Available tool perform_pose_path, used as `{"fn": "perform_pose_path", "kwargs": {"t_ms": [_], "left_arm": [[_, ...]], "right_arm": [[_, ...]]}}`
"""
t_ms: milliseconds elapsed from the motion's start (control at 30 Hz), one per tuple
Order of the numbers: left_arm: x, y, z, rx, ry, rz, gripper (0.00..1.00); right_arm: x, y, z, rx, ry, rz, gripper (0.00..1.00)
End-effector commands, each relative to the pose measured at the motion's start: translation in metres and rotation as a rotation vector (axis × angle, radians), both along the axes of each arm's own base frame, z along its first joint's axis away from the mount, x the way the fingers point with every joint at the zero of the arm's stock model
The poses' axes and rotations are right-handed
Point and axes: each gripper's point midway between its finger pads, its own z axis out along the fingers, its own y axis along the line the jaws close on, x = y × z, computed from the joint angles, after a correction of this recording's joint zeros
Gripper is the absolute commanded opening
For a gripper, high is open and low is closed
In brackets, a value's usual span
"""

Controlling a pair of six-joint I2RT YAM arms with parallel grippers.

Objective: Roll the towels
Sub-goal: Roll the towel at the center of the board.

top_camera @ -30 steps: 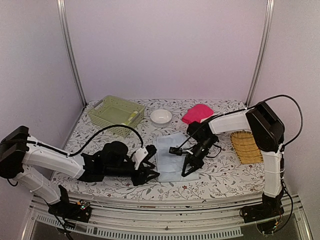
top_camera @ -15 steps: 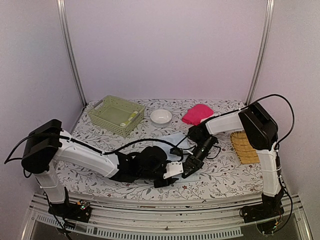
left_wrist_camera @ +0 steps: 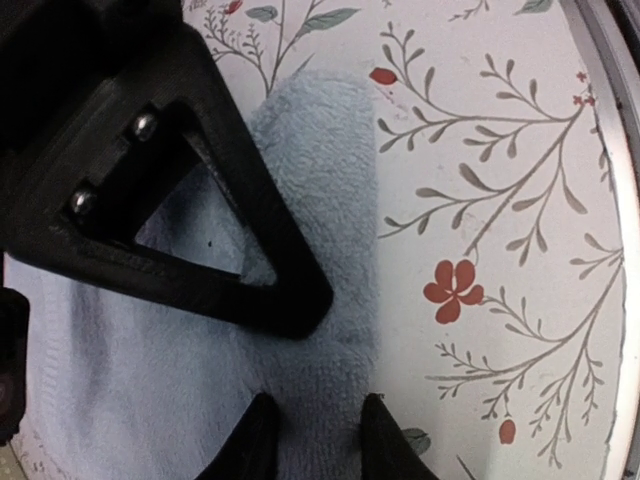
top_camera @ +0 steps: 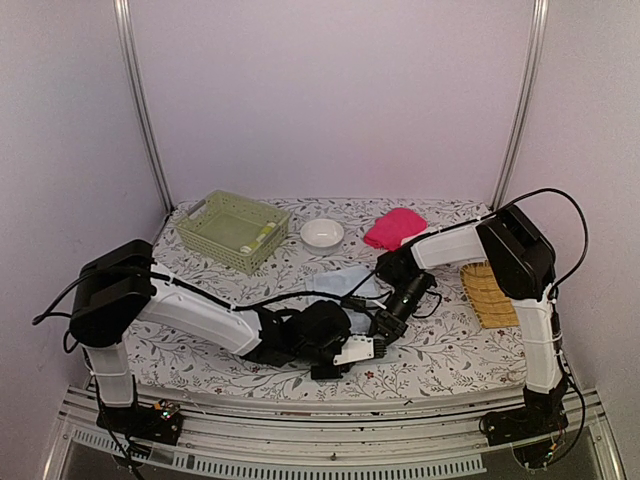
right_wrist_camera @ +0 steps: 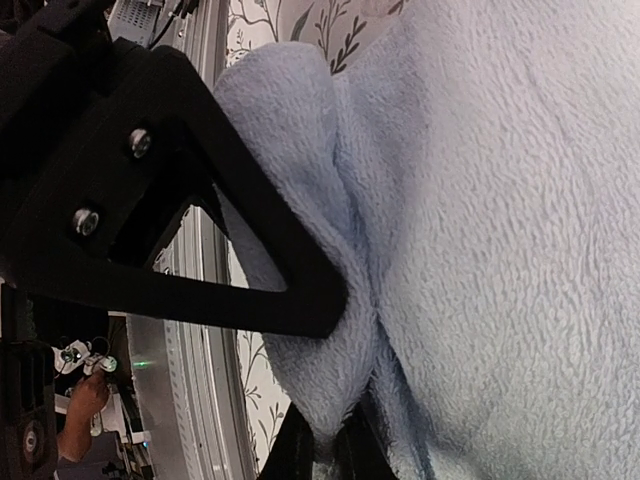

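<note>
Right gripper (right_wrist_camera: 335, 370) was shut on a bunched fold of the blue towel (right_wrist_camera: 500, 200), near edge pinched between its jaws. Left gripper (left_wrist_camera: 305, 365) sat just beside it on the same edge, jaws apart. Towel corner lay between them, not clamped. Rest of the towel lay on the bench (left_wrist_camera: 500, 200) beyond both grippers, partly hidden by the arms. Pink towel (top_camera: 395, 227) lay well behind the right gripper, not rolled.

Step, as I judged it: getting a two-point hold on the near edge to start the first turn of the roll.

To do it well:
- The left gripper should close on the edge only, at the same depth as the right one, so the edge lifts level.
- Keep the two grips far enough apart that the edge is taut between them, or the middle sags and the roll goes cone-shaped.
- Lift low, fold over away from the bases, and tuck tight before rolling on.
- Cloth looked fluffy and soft, so a shallow pinch would likely slip.
</note>
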Motion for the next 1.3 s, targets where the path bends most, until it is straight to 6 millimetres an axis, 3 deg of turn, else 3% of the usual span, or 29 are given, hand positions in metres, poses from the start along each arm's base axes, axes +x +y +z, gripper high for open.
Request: {"fn": "perform_pose_path", "kwargs": {"t_ms": [0,67,167,200,333,500,567,833,900,1067,1267], "left_arm": [[-0.008,0.015,-0.033,0.123,0.026,-0.003,0.23],[-0.009,0.016,-0.032,0.125,0.035,0.0,0.17],[-0.014,0.017,-0.031,0.124,0.065,0.001,0.13],[-0.015,0.014,-0.016,0.094,0.069,0.0,0.12],[-0.023,0.012,0.0,0.056,0.121,-0.003,0.1],[-0.035,0.012,0.003,0.043,0.199,0.001,0.09],[-0.038,0.014,0.004,0.043,0.213,0.006,0.09],[-0.051,0.016,0.031,-0.025,0.234,-0.002,0.08],[-0.054,0.016,0.028,-0.028,0.256,-0.011,0.07],[-0.061,0.013,0.003,0.025,0.387,0.004,0.06],[-0.057,0.01,0.003,-0.064,0.471,0.049,0.05]], "right_arm": [[-0.001,-0.006,-0.012,-0.042,-0.015,0.021,0.06],[-0.001,-0.004,-0.001,-0.016,-0.03,0.031,0.15],[0.004,-0.004,0.024,0.016,-0.07,0.043,0.36],[0.007,-0.003,0.033,0.026,-0.081,0.039,0.39],[0.033,0.003,0.056,0.078,-0.125,-0.017,0.41],[0.077,-0.007,0.003,-0.136,-0.282,-0.118,0.32],[0.086,-0.008,-0.013,-0.198,-0.293,-0.154,0.29],[0.1,-0.006,-0.042,-0.286,-0.345,-0.159,0.27],[0.1,-0.005,-0.041,-0.28,-0.344,-0.161,0.27],[0.097,0.005,-0.015,-0.198,-0.332,-0.15,0.27],[0.097,0.009,0.057,-0.062,-0.397,-0.137,0.33]]}}
